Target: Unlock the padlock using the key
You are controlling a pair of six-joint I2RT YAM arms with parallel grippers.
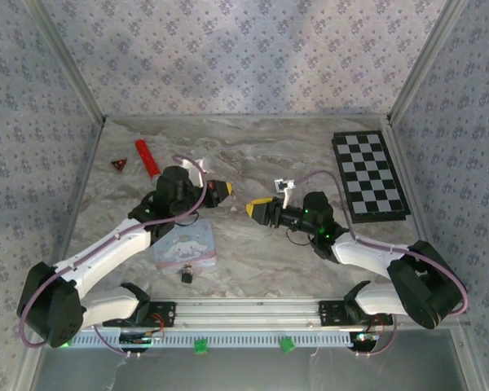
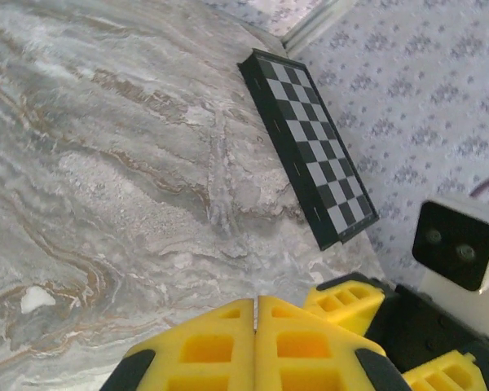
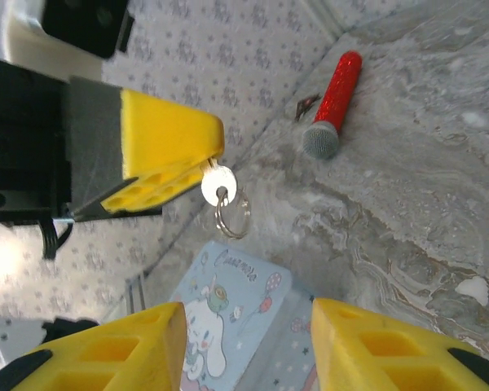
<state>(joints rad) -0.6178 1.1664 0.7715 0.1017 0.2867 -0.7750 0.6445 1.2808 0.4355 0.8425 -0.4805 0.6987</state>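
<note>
The left pincer [image 2: 255, 305] sits at the bottom edge, its two yellow fingers pressed flat together with no gap between them. Just to its right is the right pincer [image 2: 389, 338], yellow fingers [image 2: 346, 300] standing apart, with a white-cased camera [image 2: 460, 244] above. The grey marbled counter [image 2: 106, 163] spreads beyond. A black-framed chessboard [image 2: 310, 142] lies at its far side, near the patterned wall [image 2: 424, 98].
</note>
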